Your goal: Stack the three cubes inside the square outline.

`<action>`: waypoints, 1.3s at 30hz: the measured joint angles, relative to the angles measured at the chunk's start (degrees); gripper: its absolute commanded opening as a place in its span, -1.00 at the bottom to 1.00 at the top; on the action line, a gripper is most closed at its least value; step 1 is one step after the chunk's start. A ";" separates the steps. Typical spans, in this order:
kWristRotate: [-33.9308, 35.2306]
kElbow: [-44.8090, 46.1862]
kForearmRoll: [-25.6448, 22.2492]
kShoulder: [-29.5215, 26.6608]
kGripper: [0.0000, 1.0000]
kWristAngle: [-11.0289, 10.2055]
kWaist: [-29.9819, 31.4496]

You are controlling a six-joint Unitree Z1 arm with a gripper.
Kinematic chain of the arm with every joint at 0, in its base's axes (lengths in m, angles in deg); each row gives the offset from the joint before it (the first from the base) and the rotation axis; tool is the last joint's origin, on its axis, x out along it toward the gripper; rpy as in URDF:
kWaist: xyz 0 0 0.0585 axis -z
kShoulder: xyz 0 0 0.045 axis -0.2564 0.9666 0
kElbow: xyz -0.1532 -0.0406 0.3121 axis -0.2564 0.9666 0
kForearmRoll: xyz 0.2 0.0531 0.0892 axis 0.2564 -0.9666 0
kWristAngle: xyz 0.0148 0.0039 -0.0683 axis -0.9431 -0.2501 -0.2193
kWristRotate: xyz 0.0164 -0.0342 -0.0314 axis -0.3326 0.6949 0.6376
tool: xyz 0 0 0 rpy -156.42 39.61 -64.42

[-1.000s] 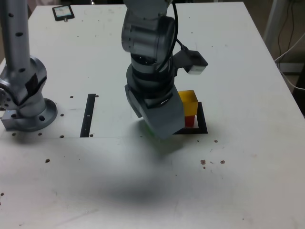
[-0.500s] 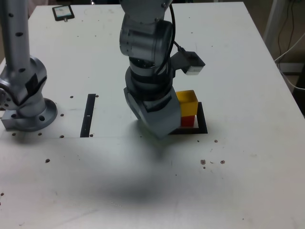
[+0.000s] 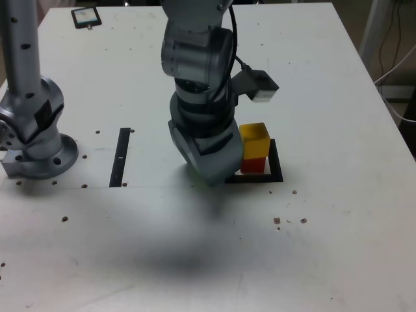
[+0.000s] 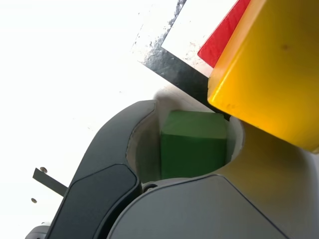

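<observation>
Progress, left to right in the exterior view: at left, the strip (image 3: 120,156) plays no part. Next, the tool (image 4: 193,110) is clamped on the green cube (image 4: 193,152), which we place just left of the outline (image 3: 276,164), outside its tape. At right, the yellow cube (image 3: 254,140) sits on the red cube (image 3: 253,165), within the outline. Two of three stacked, we judge; left to do: lift green clear, carry it right, set it on yellow, release.

Views compared: the exterior view hides the grip and nearly all of green behind the wrist, but shows yellow resting on red. The wrist view shows us green between the fingers, with yellow close beside the tool; we judge a sideways bump possible.
</observation>
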 measured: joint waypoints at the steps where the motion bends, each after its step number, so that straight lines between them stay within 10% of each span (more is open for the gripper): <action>1: 0.13 0.11 -0.22 -0.26 -0.23 0.04 0.00; 19: 5.32 -14.79 -22.77 -8.96 -0.23 0.42 -2.98; 33: 17.02 -33.09 -32.27 -1.85 -0.24 10.66 -8.96; 39: 26.39 -34.09 -32.66 -0.41 -0.23 9.94 -9.66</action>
